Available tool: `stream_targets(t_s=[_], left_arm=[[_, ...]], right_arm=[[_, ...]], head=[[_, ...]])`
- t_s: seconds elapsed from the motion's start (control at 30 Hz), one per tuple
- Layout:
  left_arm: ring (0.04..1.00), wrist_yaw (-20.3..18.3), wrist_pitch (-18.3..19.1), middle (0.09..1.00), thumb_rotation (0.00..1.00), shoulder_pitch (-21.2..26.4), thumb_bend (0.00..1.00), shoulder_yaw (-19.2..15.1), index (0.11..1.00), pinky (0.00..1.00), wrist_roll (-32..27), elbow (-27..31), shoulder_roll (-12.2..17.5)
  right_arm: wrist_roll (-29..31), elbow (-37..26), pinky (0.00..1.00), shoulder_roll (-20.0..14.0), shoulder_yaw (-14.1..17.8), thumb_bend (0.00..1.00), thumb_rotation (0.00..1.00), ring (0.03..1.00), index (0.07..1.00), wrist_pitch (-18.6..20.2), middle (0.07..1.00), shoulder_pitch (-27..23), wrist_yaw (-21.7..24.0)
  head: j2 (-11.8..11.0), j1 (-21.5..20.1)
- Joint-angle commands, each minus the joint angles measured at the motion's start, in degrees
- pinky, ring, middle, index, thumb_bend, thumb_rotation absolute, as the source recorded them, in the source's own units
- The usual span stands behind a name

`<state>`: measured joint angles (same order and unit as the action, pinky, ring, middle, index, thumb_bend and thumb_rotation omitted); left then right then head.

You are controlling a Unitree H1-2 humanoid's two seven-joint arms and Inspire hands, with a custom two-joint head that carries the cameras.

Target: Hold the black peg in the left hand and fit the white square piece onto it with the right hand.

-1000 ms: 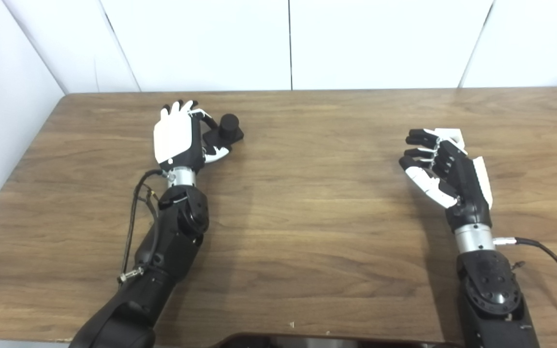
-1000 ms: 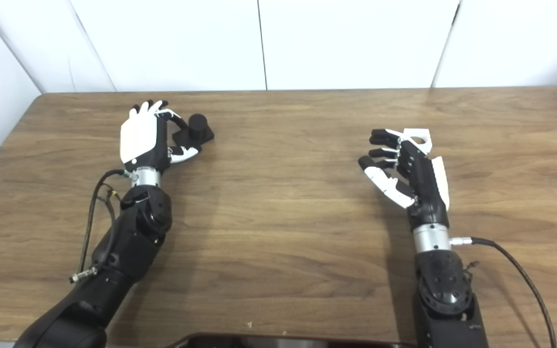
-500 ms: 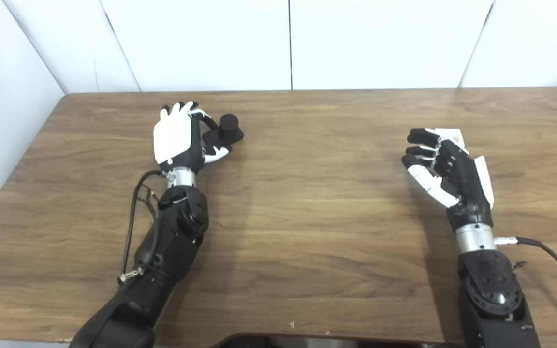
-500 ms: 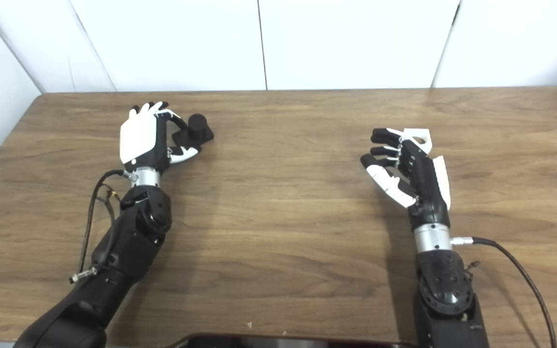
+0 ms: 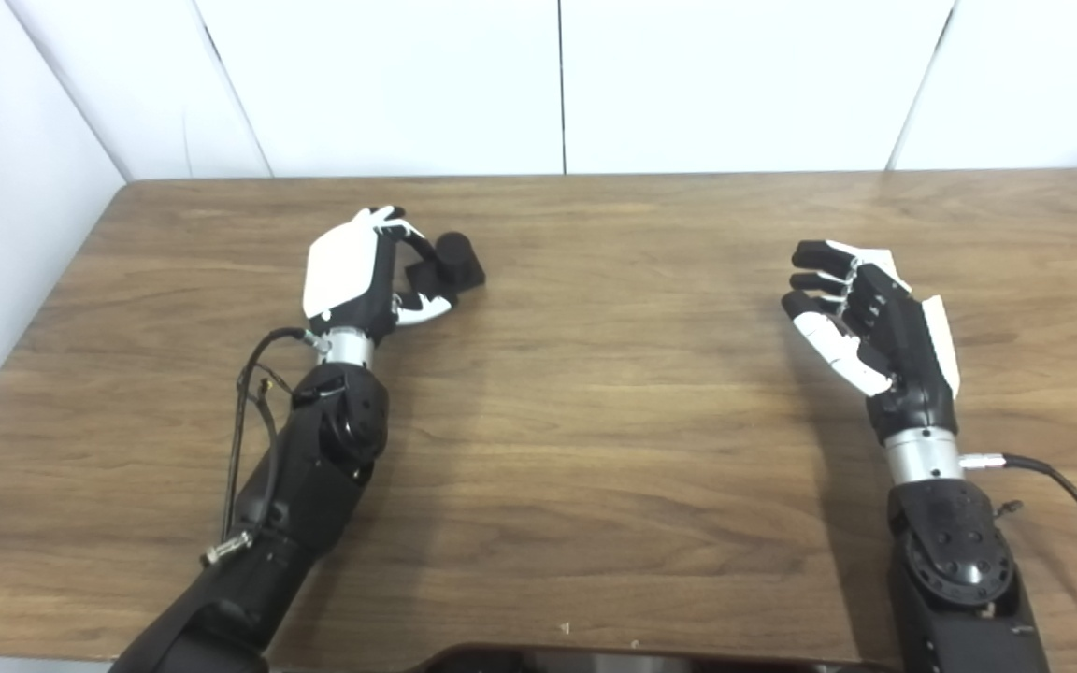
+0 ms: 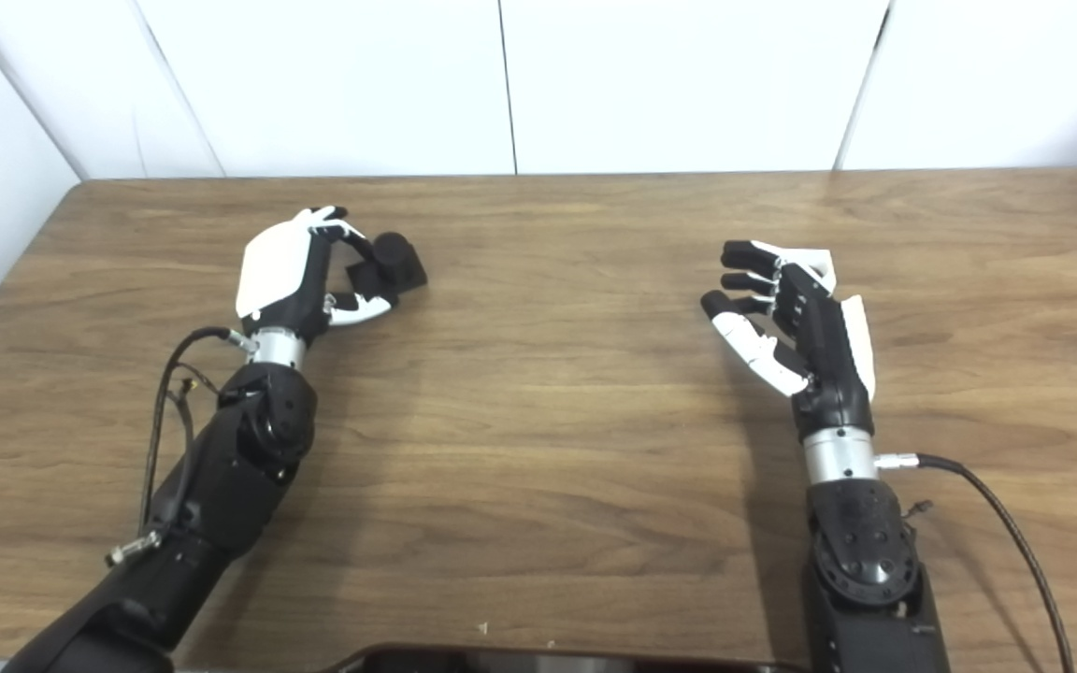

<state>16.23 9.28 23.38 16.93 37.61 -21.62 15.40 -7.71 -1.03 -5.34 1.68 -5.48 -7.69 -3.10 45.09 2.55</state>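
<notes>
The pick-up step was judged in hand: the left hand (image 5: pixel 351 276), upper left, was closed on the black peg (image 5: pixel 450 264), the right hand (image 5: pixel 861 322), fingers loosely curled, stood against the white square piece (image 6: pixel 814 264) at right, which remained to be grasped.

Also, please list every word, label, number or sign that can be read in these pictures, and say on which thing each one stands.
None: no readable text in either view.
Black peg: no marking visible.
White piece: plain, mostly hidden behind the right hand.
Left hand: plain white back, no label.
Table and wall panels: no print or sign.
</notes>
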Motion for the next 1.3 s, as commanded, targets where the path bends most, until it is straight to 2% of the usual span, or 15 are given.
stream_targets(t_s=[0.0, 0.13, 0.2, 0.23, 0.27, 0.33, 0.63, 0.8, 1.27], left_arm=[[0.962, -4.86, -1.79, 0.904, 0.09, -2.55, 0.51, 3.04, 0.494, 0.95, -0.27, 0.32, -1.07], [0.987, -5.77, -1.92, 0.923, 0.10, -3.75, 0.51, 4.63, 0.494, 0.99, 0.34, 2.70, -1.09], [0.997, -6.52, -1.64, 0.935, 0.36, -4.23, 0.63, 5.62, 0.565, 1.00, 1.08, 3.97, -0.84], [0.999, -6.87, -1.58, 0.940, 0.43, -4.44, 0.66, 6.20, 0.586, 1.00, 1.67, 4.61, -0.64], [1.000, -7.09, -1.59, 0.945, 0.48, -4.71, 0.69, 6.72, 0.601, 1.00, 2.17, 5.32, -0.50], [1.000, -7.69, -1.62, 0.953, 0.51, -5.15, 0.70, 7.77, 0.611, 1.00, 3.06, 6.66, -0.11], [1.000, -11.36, -1.74, 0.954, 0.51, -7.25, 0.72, 10.31, 0.617, 1.00, 5.45, 12.49, 0.40], [1.000, -13.11, -1.54, 0.961, 0.57, -7.94, 0.74, 10.80, 0.624, 1.00, 6.37, 14.74, -0.02], [1.000, -13.87, -1.01, 0.959, 0.53, -7.97, 0.73, 10.45, 0.621, 1.00, 7.02, 14.58, -1.32]], right_arm=[[0.50, -1.86, 0.61, -0.36, 0.33, 0.60, 0.47, 0.691, 0.713, -1.02, 0.725, -2.05, 0.05], [0.67, -2.30, 0.61, -0.34, 0.43, 0.61, 0.47, 0.693, 0.715, -0.29, 0.725, -2.08, 0.08], [0.36, -2.57, 0.61, -0.42, 0.36, 0.60, 0.47, 0.693, 0.718, -0.13, 0.726, -2.13, 0.06], [0.14, -2.75, 0.60, -0.43, 0.31, 0.60, 0.47, 0.691, 0.719, 0.05, 0.726, -2.17, 0.03], [0.02, -2.82, 0.60, -0.45, 0.27, 0.60, 0.47, 0.688, 0.719, 0.06, 0.724, -2.23, 0.00], [-0.22, -2.80, 0.59, -0.53, 0.21, 0.59, 0.46, 0.683, 0.718, -0.07, 0.722, -2.35, -0.04], [-0.81, -3.79, 0.60, -0.49, 0.24, 0.59, 0.46, 0.688, 0.724, 0.89, 0.729, -2.29, -0.12], [-0.64, -3.87, 0.60, -0.52, 0.26, 0.60, 0.47, 0.690, 0.724, 0.97, 0.730, -2.37, -0.13], [-0.85, -4.30, 0.60, -0.63, 0.48, 0.58, 0.47, 0.694, 0.723, 1.45, 0.736, -2.37, -0.30]], head=[[0.04, -0.16], [0.07, -0.54], [0.12, -0.66], [0.12, -0.67], [0.14, -0.70], [0.18, -0.77], [0.39, -1.92], [0.42, -2.00], [0.54, -1.93]])
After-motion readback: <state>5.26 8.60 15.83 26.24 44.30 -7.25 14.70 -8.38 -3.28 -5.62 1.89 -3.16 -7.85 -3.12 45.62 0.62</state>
